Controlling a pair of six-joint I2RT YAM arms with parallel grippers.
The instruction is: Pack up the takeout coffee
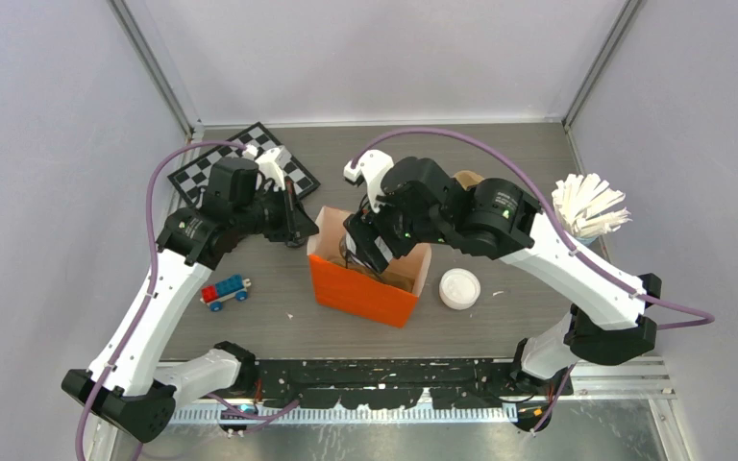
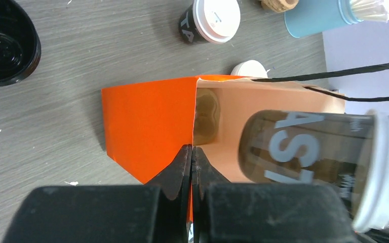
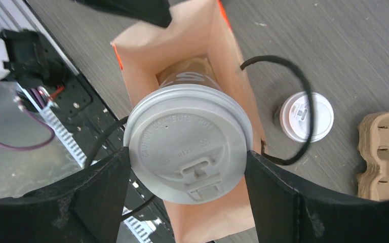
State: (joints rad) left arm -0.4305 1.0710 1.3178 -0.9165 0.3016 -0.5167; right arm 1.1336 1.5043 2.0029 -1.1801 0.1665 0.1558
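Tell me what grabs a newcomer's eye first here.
The bright orange bag at the middle of the table stands out, its rim pinched by the shut left end effector. The right end effector holds the white-lidded takeout coffee in the bag's open mouth. A loose white lid lies on the table right of the bag.

The takeout coffee (image 3: 188, 144) shows mostly its lid in the right wrist view; its bottom is hidden down inside the orange bag (image 3: 139, 50). The cardboard cup tray (image 3: 385, 152) is cut off by the right edge there. In the left wrist view the black cup (image 2: 5, 45) and the blue cup (image 2: 314, 20) run off the picture. From above, the right arm (image 1: 500, 216) hides the coffee.
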